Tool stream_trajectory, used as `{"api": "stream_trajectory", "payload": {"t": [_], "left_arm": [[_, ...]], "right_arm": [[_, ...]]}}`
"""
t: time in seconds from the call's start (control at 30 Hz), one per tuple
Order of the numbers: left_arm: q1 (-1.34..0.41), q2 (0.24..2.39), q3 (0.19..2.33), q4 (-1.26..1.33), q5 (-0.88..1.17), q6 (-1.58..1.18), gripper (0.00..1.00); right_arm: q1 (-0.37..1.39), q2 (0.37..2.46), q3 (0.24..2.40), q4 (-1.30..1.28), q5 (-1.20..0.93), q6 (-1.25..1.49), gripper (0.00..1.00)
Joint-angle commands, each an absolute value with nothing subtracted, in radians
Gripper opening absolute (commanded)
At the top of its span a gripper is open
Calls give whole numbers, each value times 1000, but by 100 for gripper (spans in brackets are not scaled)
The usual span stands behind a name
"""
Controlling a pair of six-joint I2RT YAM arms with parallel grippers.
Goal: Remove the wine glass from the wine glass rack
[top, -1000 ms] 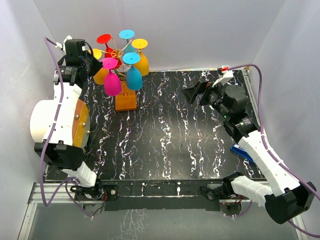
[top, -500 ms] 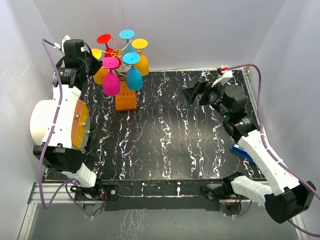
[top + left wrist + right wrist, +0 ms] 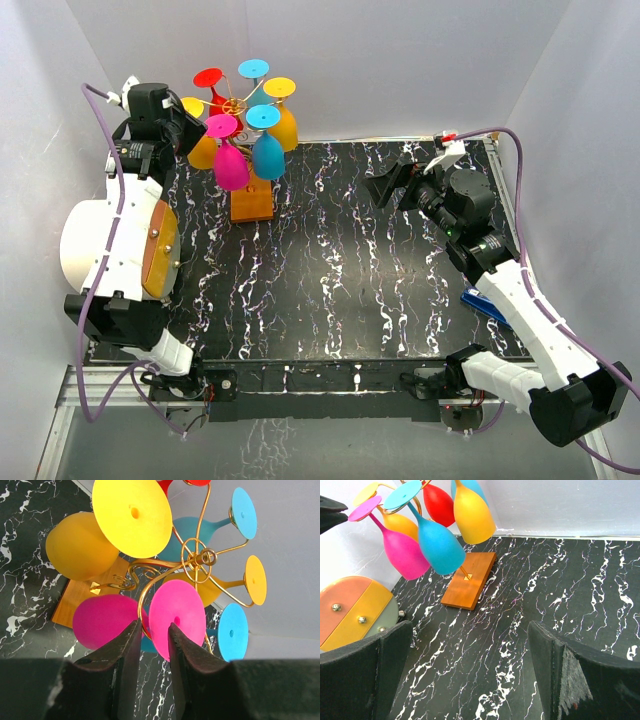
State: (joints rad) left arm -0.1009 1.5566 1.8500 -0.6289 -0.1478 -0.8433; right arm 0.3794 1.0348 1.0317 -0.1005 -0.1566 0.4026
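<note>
Robot lab test cell, not a home or shop. Plain white panels box me in on three sides. The work surface is a black, white-veined tabletop with a bare metal rail along its near edge. An exposed purple cable loops in the open air.

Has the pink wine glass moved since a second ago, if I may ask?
Yes; the pink wine glass swung slightly right, toward the orange-brown wooden base.
</note>
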Motion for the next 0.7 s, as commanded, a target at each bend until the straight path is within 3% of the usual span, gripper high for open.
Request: {"api": "stream_trajectory", "payload": {"t": [0.0,0.4,0.67], "left_arm": [[-99,1496,1845,-616,-168,-845,29],[-98,1422,1714,-549,-13,-971,39],[-98,1439,1609,-386,134,-1159,40]], "right_arm": [[379,1018,1032,-46,-156,410,98],[379,1032,1042,-39,-180,428,98],[379,1036,1037,-29,-197,450,98]]}}
